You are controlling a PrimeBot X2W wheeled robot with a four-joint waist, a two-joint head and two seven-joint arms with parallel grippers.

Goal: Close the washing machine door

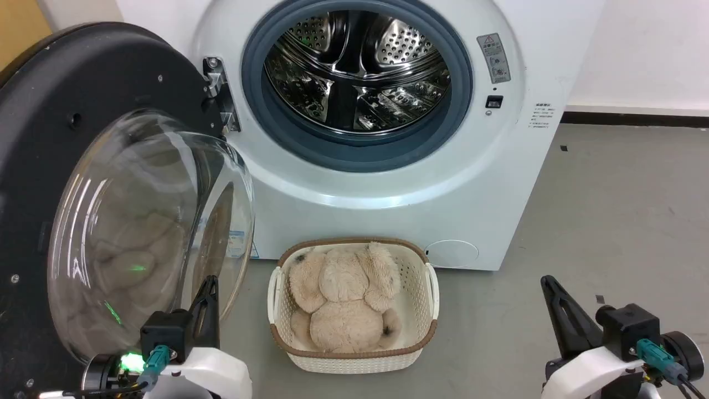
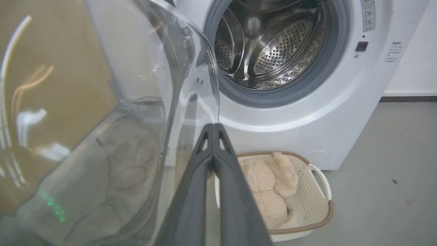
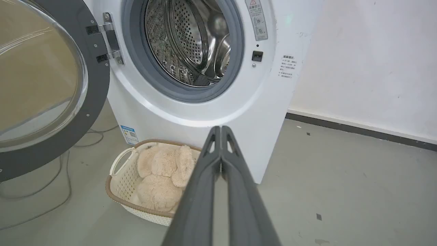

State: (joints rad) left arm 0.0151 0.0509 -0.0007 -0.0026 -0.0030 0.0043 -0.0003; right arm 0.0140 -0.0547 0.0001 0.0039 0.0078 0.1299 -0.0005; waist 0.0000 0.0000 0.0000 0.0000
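I see the door [image 1: 39, 138] hanging wide open to the left of the washer [image 1: 388, 194], its glass bulge facing me. My left gripper [image 2: 213, 125] sits near, just beside that glass, fingers pressed together. My right gripper [image 3: 221, 128] is near right, fingers together too. A basket [image 1: 429, 288] lies between them.

**Grey floor, white wall**

A smooth matte grey floor [image 1: 620, 221] runs back to a plain white plastered wall [image 1: 642, 50]. A dark baseboard strip [image 1: 637, 118] lines the join between them. Small dark specks [image 3: 318, 216] dot the floor. At the far left stands an ochre-yellow wall panel [image 1: 19, 27]. Thin grey cables [image 3: 37, 194] loop loosely across the floor. The light is soft and even, with faint shadows.
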